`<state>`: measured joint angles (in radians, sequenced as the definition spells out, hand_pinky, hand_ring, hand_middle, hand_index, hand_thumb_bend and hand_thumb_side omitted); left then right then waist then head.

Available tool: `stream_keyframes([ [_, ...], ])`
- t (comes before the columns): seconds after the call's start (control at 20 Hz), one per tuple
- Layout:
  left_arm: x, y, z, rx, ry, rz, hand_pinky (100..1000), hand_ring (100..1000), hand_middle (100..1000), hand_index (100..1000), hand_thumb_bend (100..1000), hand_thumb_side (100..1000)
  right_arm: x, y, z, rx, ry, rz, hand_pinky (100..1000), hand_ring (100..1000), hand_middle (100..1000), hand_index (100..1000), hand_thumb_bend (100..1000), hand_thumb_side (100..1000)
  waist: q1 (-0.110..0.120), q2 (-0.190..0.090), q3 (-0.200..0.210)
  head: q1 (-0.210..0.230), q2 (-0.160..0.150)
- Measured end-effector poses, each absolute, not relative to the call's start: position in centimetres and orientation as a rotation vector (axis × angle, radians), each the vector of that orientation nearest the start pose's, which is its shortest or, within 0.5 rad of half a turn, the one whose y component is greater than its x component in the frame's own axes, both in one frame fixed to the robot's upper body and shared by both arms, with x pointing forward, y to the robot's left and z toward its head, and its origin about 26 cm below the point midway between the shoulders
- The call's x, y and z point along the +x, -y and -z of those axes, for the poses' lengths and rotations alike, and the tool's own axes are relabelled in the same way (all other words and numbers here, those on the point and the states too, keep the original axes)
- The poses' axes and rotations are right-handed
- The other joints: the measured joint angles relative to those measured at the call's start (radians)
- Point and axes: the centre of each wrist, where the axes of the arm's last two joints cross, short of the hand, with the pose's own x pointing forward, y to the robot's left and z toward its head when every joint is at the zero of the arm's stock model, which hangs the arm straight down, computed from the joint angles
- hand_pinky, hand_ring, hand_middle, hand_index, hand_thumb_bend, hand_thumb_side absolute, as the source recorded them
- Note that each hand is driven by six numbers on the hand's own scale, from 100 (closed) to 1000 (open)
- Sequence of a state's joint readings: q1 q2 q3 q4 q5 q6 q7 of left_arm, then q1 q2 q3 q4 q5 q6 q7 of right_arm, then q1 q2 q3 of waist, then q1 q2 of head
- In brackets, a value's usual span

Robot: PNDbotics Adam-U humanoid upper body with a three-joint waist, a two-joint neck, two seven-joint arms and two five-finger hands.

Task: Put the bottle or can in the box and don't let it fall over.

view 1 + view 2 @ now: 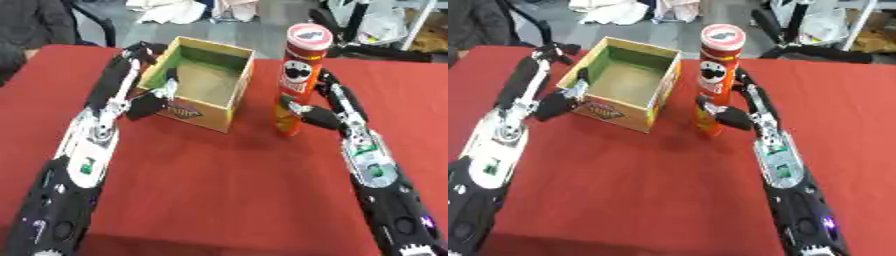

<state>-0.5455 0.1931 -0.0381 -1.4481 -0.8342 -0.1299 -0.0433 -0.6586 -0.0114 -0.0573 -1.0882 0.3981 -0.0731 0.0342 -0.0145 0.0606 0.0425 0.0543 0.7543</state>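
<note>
Can [297, 80] stands upright beside the box [203, 87], right hand [325, 107] open around it.

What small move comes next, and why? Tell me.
Probably move the right hand further in around the tall red chip can, then grip it. The right hand is still open around its lower half, it stands upright on the red tablecloth, and the open cardboard box, steadied by the left hand, sits beside it.
</note>
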Motion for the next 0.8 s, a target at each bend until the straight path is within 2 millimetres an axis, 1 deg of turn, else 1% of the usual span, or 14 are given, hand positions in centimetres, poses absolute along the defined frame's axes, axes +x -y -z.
stream_keyframes([
  [0.8,40.6,-22.7,-13.6,0.811,1.925,0.941,856,707,725,857,100,655,43.6,16.3,-6.6,-0.227,1.736,-0.421,998,869,878,1000,536,307,0.0,0.0,0.005,-0.005,0.0],
])
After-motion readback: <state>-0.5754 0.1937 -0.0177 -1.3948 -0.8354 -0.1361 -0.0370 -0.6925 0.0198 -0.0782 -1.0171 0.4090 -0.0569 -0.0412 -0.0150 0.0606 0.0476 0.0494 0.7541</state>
